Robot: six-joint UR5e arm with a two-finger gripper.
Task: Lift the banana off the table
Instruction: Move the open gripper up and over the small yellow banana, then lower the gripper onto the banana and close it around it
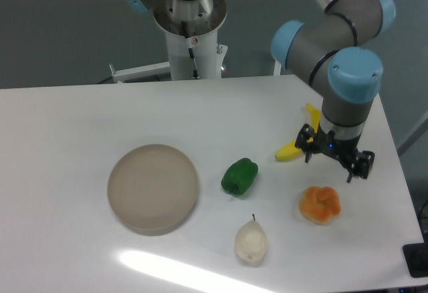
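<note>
You see the banana (294,144) lying on the white counter (80,119) at its right side, partly hidden behind the arm's wrist. The gripper (336,164) sits just in front of and to the right of it, fingers spread apart with nothing between them. The orange fruit (319,205) lies directly below the gripper; the green pepper (239,176) lies left of the banana.

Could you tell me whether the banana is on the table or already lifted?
It is on the table. The hand hides the banana's middle, but the open gripper holds nothing, so it is not lifted.
</note>
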